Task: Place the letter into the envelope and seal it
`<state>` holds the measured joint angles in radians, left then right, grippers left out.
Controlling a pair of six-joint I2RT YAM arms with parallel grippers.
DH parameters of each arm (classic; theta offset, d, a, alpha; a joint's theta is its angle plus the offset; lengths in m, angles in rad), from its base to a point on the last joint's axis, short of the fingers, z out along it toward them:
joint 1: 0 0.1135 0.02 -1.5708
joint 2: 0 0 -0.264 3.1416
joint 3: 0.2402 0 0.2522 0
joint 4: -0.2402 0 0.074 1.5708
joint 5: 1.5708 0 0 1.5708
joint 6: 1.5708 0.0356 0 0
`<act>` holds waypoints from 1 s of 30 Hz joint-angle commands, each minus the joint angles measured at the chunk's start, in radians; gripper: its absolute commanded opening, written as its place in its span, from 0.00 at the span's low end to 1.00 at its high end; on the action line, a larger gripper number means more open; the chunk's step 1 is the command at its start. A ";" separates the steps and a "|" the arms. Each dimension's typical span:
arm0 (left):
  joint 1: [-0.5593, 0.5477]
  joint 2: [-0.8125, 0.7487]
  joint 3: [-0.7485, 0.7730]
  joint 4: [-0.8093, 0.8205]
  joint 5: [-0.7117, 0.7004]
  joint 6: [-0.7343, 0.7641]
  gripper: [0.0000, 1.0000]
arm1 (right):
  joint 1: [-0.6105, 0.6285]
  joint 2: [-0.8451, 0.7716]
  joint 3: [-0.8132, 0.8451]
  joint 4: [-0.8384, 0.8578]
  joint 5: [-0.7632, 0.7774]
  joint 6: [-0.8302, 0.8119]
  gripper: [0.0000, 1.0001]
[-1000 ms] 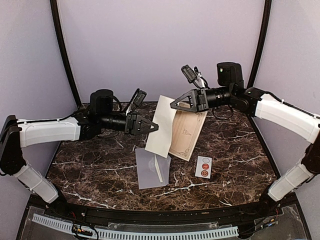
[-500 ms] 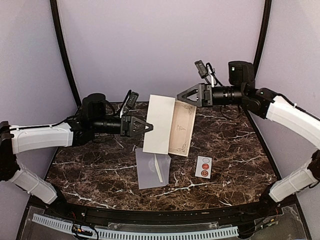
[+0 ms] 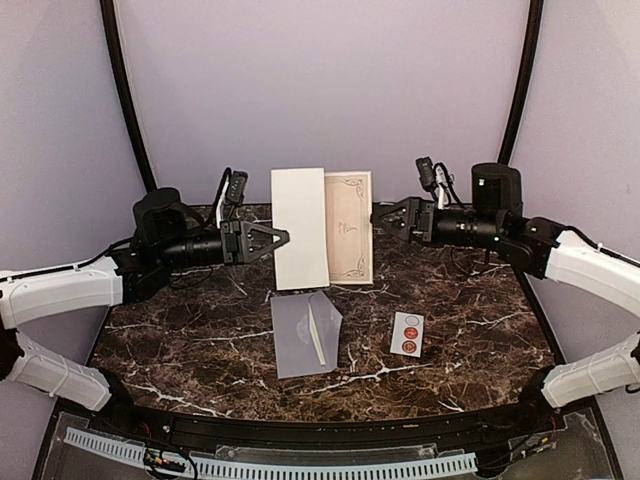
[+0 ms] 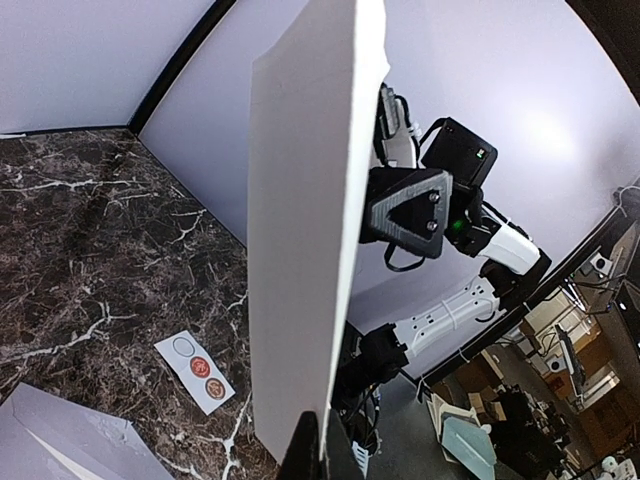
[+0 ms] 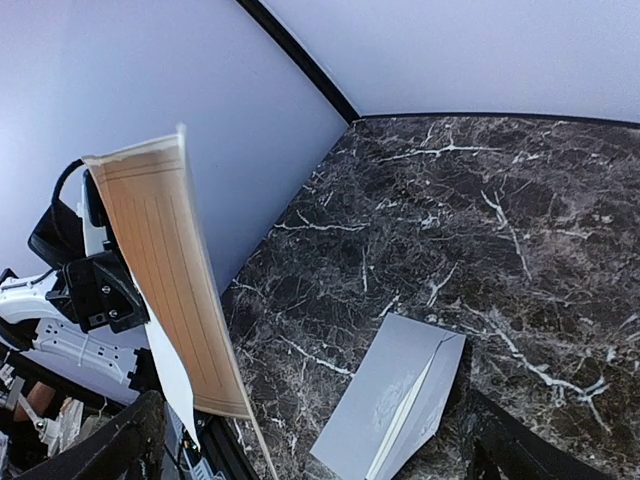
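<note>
I see my left gripper (image 3: 284, 238) pinched tight on the left edge of the folded letter (image 3: 320, 228), holding it upright above the marble table (image 3: 190, 340). My right gripper (image 3: 378, 217) is spread wide just beside the letter's right edge, gripping nothing. The envelope (image 3: 303, 335) lies flat below, with the sticker strip (image 3: 407, 333) to its right.

I have both arms reaching inward toward each other at similar height, forearms near level, my left gripper (image 3: 284, 238) pinched tight on the edge of the letter (image 3: 300, 228), my right gripper (image 3: 380, 217) facing it, jaws spread wide, holding nothing.
</note>
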<state>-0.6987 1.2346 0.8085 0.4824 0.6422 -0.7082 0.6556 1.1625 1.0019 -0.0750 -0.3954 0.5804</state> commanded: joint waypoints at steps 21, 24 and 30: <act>-0.002 -0.017 0.016 -0.037 -0.052 0.016 0.33 | 0.157 0.167 0.073 0.140 0.006 0.018 0.00; -0.002 0.002 0.029 -0.040 -0.059 0.017 0.35 | 0.165 0.165 0.082 0.128 0.001 0.003 0.00; -0.002 0.035 0.044 -0.049 -0.086 0.037 0.43 | 0.174 0.171 0.095 0.126 -0.032 -0.013 0.00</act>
<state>-0.6987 1.2556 0.8188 0.4469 0.5793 -0.6987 0.8165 1.3334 1.0622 0.0330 -0.4023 0.5949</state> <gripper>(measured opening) 0.417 0.003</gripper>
